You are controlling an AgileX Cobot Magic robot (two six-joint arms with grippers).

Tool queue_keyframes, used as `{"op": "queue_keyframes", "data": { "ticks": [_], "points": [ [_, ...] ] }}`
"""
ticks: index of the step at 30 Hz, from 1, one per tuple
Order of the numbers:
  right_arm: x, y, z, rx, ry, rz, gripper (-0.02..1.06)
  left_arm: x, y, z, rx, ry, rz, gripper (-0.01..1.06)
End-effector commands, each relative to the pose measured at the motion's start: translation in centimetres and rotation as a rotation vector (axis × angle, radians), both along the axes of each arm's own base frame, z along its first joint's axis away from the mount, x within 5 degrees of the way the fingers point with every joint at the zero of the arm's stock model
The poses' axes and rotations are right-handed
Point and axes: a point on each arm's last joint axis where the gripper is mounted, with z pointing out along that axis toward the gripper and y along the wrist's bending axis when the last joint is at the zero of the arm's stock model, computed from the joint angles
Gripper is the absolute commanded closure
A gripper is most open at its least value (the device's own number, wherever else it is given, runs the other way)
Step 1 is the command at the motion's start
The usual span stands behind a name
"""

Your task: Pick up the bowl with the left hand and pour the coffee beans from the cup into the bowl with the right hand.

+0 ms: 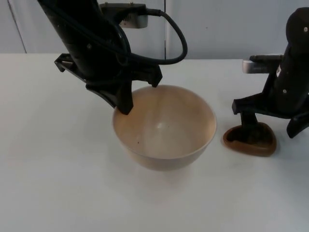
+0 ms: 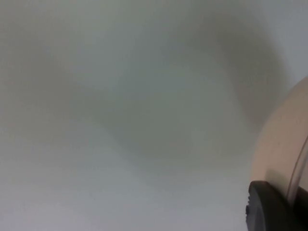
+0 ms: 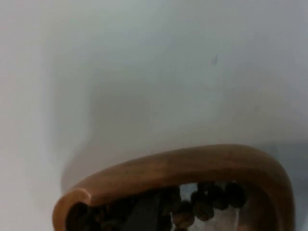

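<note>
Over a white table (image 1: 48,183), a cream bowl (image 1: 164,128) is held up mid-table with the left gripper (image 1: 126,99) clamped on its far-left rim. To its right, the right gripper (image 1: 251,129) has one finger inside a brown cup (image 1: 250,140) of coffee beans (image 3: 207,199), still open around the wall. Only the left grasp seems set; next, grip the cup, lift it and tip it over the bowl.

Bowl (image 1: 164,128) held up left of bean-filled cup (image 1: 250,139) on the table (image 1: 43,159)
</note>
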Motion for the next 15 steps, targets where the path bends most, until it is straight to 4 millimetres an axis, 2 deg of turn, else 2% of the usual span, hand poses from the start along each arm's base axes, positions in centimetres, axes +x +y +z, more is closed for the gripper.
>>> {"op": "queue_keyframes", "data": {
  "ticks": [1,5,7,15],
  "points": [
    [0.1,-0.4,0.9,0.033,-0.007,0.005,0.22,-0.2,-0.2,0.4,-0.014,0.002,-0.001,1.05],
    [-0.1,-1.4,1.4,0.022,0.023,0.012,0.22,-0.2,-0.3,0.2,-0.013,0.007,0.000,1.05],
    [-0.4,-2.0,0.9,0.015,0.044,0.010,0.22,-0.2,-0.3,0.2,-0.012,0.008,0.000,1.05],
    [-1.3,-2.3,-0.8,0.028,0.010,0.006,0.22,-0.1,-0.3,0.2,-0.014,0.006,0.002,1.05]
  ]
}}
